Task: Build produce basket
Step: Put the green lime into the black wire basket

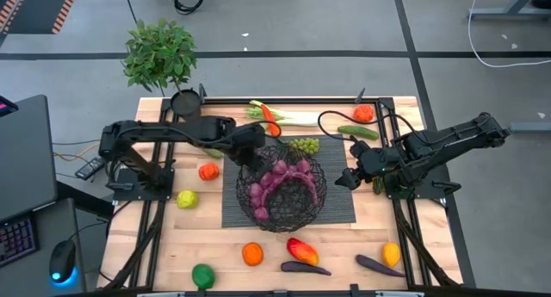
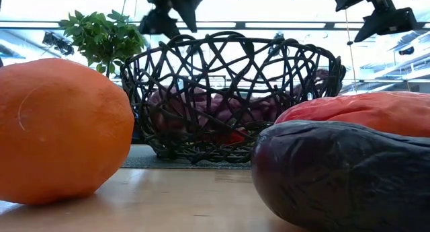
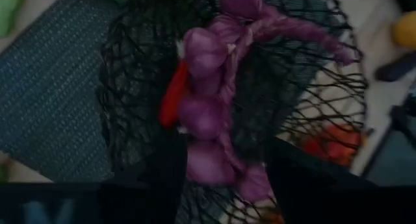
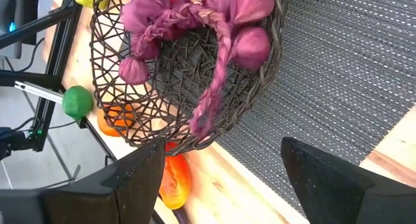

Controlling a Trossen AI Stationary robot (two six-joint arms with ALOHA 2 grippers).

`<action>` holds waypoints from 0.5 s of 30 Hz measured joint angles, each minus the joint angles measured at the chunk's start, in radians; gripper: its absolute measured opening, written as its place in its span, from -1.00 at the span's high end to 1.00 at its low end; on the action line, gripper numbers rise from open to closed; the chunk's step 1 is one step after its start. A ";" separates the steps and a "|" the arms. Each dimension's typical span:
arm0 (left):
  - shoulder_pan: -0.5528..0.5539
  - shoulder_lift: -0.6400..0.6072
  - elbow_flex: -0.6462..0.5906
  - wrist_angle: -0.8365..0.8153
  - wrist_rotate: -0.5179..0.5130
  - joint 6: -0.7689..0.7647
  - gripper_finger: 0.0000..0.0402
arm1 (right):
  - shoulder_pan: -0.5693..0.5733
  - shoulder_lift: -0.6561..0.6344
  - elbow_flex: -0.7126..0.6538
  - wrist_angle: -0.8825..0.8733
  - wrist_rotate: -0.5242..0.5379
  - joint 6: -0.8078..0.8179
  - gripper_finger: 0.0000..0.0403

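Two pincers visible: left pincer (image 1: 251, 151) over the basket (image 1: 284, 218) rim, fingers apart, empty; right pincer (image 1: 349, 178) open beside it. Basket on grey mat (image 1: 340, 207), mid-counter (image 1: 224, 254). Purple braided produce (image 1: 280, 178) inside; low view partly blocked by an orange (image 2: 60, 131).

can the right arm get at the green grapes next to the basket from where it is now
Probably yes: the right gripper hovers open beside the wire basket, and the green grapes lie uncovered on the mat, nothing between.

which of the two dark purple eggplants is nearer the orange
The long dark purple eggplant under the red-yellow pepper, close to the round orange; the other eggplant lies by the yellow lemon.
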 joint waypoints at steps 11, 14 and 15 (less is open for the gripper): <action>-0.109 -0.125 0.000 -0.182 0.105 -0.002 0.11 | 0.001 0.000 0.000 0.017 0.000 -0.023 -0.55; -0.189 -0.126 0.000 -0.223 0.109 -0.081 0.10 | 0.005 0.000 0.000 0.067 -0.001 -0.035 -0.55; -0.216 -0.124 0.000 -0.229 0.111 -0.130 0.10 | 0.005 0.001 0.000 0.083 0.001 -0.050 -0.55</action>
